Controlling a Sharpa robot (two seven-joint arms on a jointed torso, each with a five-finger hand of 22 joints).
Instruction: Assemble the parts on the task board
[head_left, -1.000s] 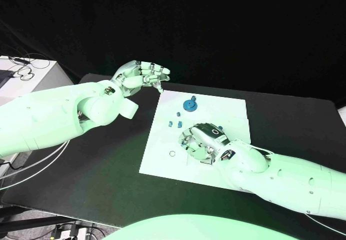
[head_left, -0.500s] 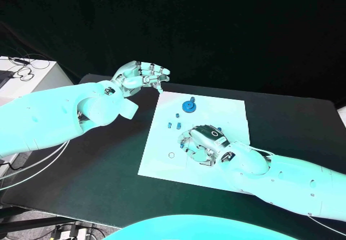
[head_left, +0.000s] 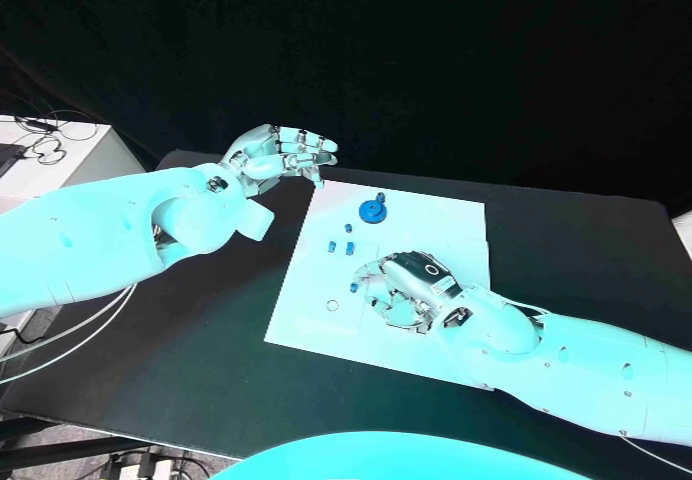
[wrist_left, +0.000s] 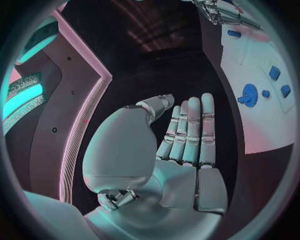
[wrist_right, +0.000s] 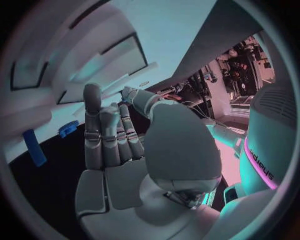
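Right robot hand (head_left: 401, 290) hovers palm-down over the white rectangular task board (head_left: 433, 228), fingers curled, grasp unclear; left robot hand (head_left: 283, 150) hovers just off the board's far-left corner, empty, fingers half-curled; round blue gear part (head_left: 374, 210) and small blue pieces (head_left: 346, 246) on board beyond the right hand.

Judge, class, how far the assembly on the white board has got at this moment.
Early stage. Nothing looks assembled: the blue gear and small blue pieces lie loose on the task board. The right hand works low over the board's middle; whether it holds anything is hidden. The left hand hovers empty beyond the corner.
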